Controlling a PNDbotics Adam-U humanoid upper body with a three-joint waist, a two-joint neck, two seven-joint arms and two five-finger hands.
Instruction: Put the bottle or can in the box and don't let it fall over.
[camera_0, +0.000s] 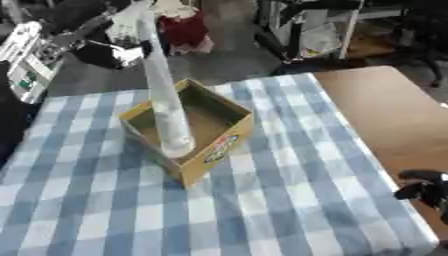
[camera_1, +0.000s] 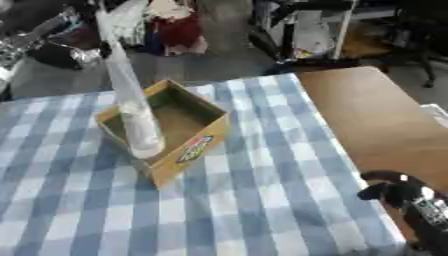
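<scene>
Bottle (camera_0: 166, 100), tall clear plastic, square cardboard box (camera_0: 223, 116)

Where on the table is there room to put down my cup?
The checked cloth is bare in front of the box and along its right side, up to the brown tabletop, which is bare too. The box itself is crowded: a tall bottle stands in it. The right hand rests at the lower right.

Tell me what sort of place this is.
Probably a lab or workshop with a test table. A blue checked tablecloth covers part of a wooden table bearing a cardboard box, while metal racks and cluttered gear stand on the grey floor behind.
</scene>
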